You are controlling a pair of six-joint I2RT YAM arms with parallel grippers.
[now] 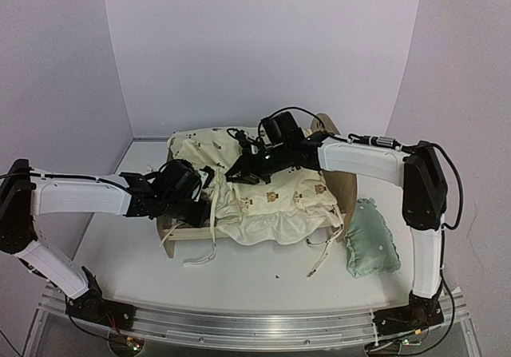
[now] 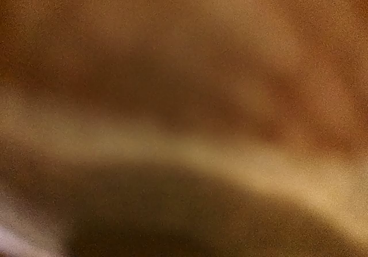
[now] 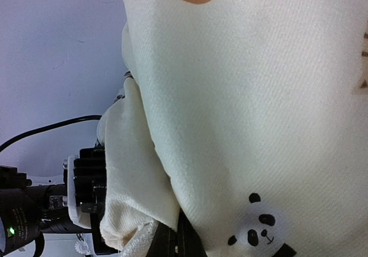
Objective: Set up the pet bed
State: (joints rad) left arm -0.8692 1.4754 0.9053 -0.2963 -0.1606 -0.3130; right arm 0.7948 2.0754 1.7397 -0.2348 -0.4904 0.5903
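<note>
The pet bed (image 1: 185, 233) is a light-wood frame in the middle of the table, its arched headboard (image 1: 345, 183) on the right. A cream cushion (image 1: 267, 201) printed with bears and pandas lies draped over it and hides the base. My right gripper (image 1: 237, 173) reaches in from the right over the cushion. In the right wrist view it (image 3: 179, 229) is shut, with a fold of the cushion (image 3: 259, 113) bunched at the fingertips. My left gripper (image 1: 206, 205) is at the cushion's left edge; its wrist view is a brown blur.
A mint green pillow (image 1: 370, 249) lies on the table right of the bed. Cushion ties (image 1: 201, 255) trail over the front rail onto the table. The left arm's black wrist (image 3: 83, 188) sits close beside the cloth. White walls enclose the back and sides.
</note>
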